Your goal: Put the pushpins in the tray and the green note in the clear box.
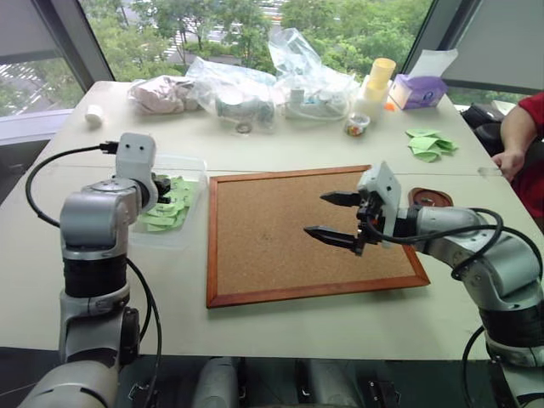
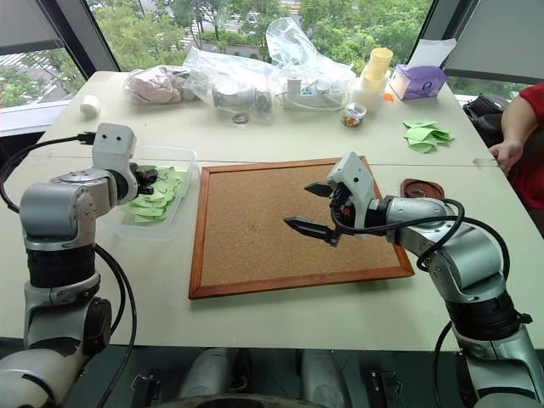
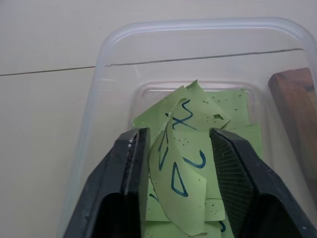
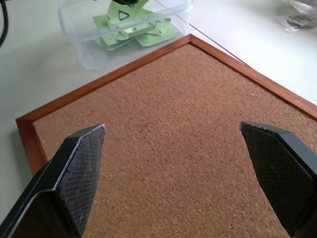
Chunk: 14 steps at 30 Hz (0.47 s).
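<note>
Paper, feather-light and floppy: green note [image 3: 181, 173] curls between the left gripper [image 3: 181, 171]'s parted, released jaws over the clear box [image 3: 106, 54], left of frame; pinch an edge. Right gripper [image 1: 333, 218] gapes empty.

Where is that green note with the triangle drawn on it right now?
The green note sits between the left gripper's parted fingers, over the clear box of other green notes, just left of the corkboard in the head views.
</note>
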Motion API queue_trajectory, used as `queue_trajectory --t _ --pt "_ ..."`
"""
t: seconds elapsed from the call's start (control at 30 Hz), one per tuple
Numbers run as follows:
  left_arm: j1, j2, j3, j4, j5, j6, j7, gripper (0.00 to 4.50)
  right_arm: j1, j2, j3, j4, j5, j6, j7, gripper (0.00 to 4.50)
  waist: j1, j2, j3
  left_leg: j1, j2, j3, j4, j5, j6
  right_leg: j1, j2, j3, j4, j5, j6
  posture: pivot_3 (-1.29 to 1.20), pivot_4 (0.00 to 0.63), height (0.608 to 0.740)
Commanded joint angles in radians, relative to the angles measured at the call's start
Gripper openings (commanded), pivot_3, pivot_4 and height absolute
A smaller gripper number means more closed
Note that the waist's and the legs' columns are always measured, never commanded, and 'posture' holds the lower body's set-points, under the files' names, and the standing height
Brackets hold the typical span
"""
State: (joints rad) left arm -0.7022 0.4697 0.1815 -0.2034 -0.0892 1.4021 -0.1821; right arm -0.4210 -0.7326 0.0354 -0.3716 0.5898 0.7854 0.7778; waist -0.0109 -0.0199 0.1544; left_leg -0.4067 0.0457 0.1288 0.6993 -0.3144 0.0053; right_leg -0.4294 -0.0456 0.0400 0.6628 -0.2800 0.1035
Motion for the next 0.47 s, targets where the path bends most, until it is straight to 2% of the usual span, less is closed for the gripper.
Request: queue_trajectory --t 0.03,0.23,0.37,0.47 --pt "-0.028 0.034 0.007 -0.058 0.001 -0.005 0.001 4.16 -0.020 0.005 -0.023 0.001 -0.008 -0.028 0.008 4.50 0.000 0.000 0.000 0.000 0.000 0.000 0.000 0.000 0.000 0.000 0.000 0.000 0.000 0.000 0.000 0.00 0.150 0.735" --pt "-0.047 0.089 0.029 -0.088 -0.022 -0.045 -0.031 4.16 -0.013 0.006 -0.068 -0.010 0.020 -0.005 0.001 4.50 -0.001 0.000 0.000 0.000 0.001 0.000 0.000 0.000 0.000 0.000 0.000 0.000 0.000 0.000 0.000 0.00 0.150 0.735" --pt "-0.083 0.229 0.068 -0.092 -0.157 -0.113 -0.247 4.16 0.003 -0.020 -0.203 -0.029 0.110 0.070 -0.025 4.50 -0.001 -0.001 0.001 0.000 0.000 0.001 0.000 0.000 0.000 0.000 0.000 0.000 0.000 0.000 0.000 0.00 0.150 0.735" --pt "-0.074 0.298 0.109 -0.085 -0.262 -0.148 -0.382 4.16 0.025 -0.039 -0.302 -0.027 0.163 0.120 -0.049 4.50 -0.001 -0.001 0.001 0.000 0.000 0.001 -0.001 0.000 0.000 -0.001 -0.001 -0.001 0.000 0.000 0.000 0.00 0.150 0.735"
